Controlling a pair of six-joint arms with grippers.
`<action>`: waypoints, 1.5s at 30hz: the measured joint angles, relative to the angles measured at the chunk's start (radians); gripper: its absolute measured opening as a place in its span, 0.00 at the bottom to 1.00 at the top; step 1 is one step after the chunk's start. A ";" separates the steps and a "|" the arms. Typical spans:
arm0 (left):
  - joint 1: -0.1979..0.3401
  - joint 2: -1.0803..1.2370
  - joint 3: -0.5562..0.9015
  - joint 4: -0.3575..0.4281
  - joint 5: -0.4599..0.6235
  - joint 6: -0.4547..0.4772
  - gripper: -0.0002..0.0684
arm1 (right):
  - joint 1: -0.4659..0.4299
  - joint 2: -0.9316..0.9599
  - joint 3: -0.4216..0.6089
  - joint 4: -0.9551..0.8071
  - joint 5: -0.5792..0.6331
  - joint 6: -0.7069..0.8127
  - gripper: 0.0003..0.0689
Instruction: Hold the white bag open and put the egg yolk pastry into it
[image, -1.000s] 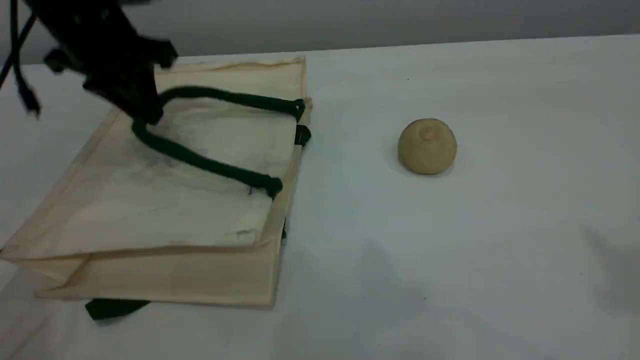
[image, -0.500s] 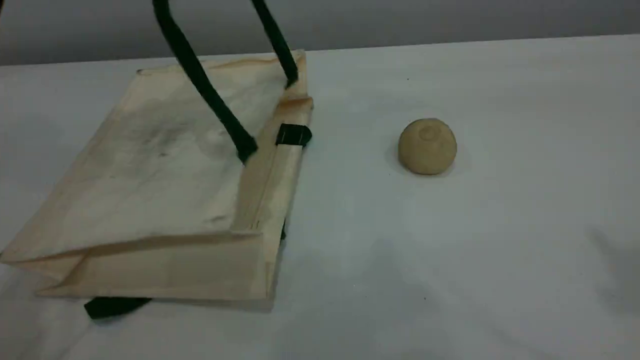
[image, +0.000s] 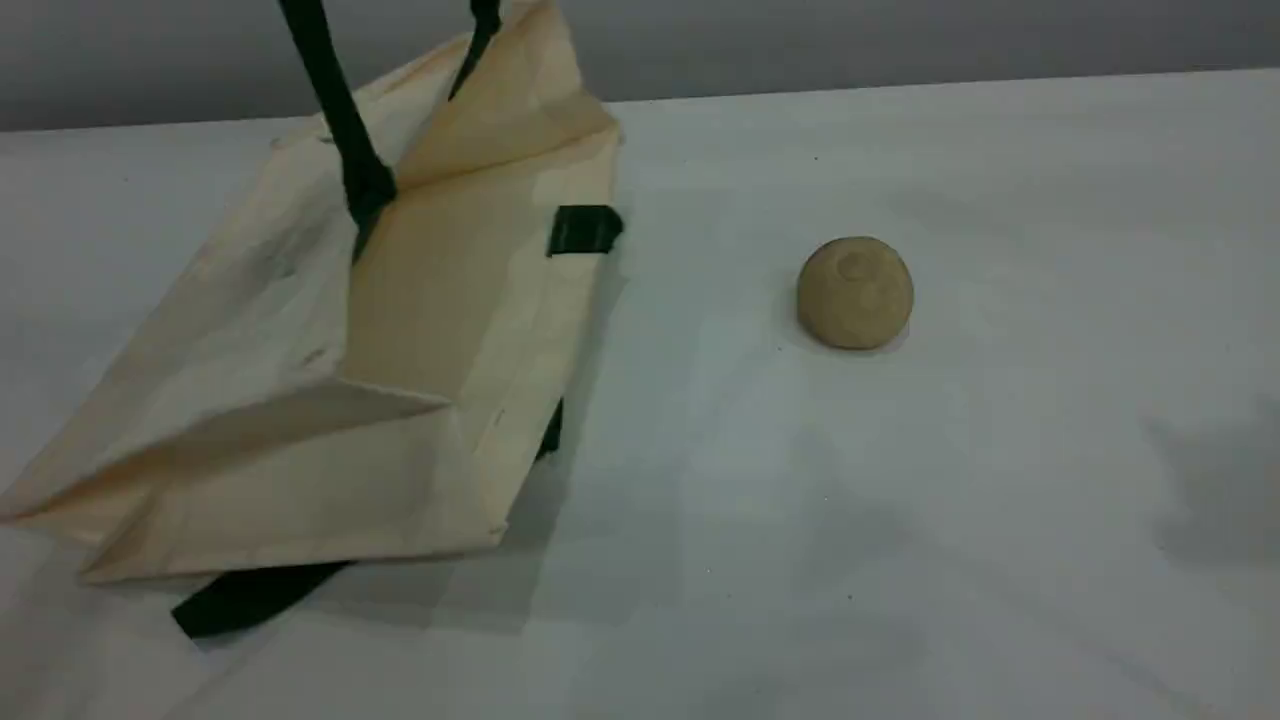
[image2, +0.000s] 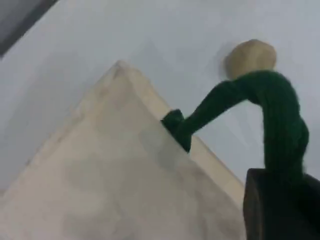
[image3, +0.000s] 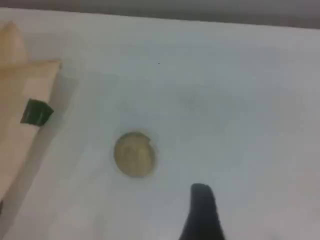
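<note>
Holding green strap handle (image2: 270, 100), left end effector (image2: 280, 202) clamped on it; white bag (image: 300, 330) mouth tented; egg yolk pastry (image: 855, 292) on bench (image: 950, 520), 3 o'clock of bag, apart; right end effector (image3: 202, 212) spread, empty. Risk: strap slips, mouth collapses; nudged pastry rolls.

— The bag (image: 250, 400), what is it made of?
— Cream cloth, matt, creased and faintly stained. Its handle (image: 335, 110) is thick dark green cord, slightly fuzzy.
— And the pastry (image: 855, 293)?
— Tan, dull, finely grainy. The desk (image: 950, 450) looks smooth, matt white.
</note>
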 joint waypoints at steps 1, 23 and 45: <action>-0.011 -0.007 0.000 0.001 0.001 0.024 0.14 | 0.000 0.013 0.000 0.003 0.001 -0.009 0.70; -0.070 -0.074 0.000 0.130 -0.002 0.108 0.14 | 0.138 0.377 0.000 0.080 -0.066 -0.144 0.70; -0.069 -0.118 0.000 0.124 -0.002 0.130 0.14 | 0.212 0.659 0.000 0.215 -0.349 -0.175 0.70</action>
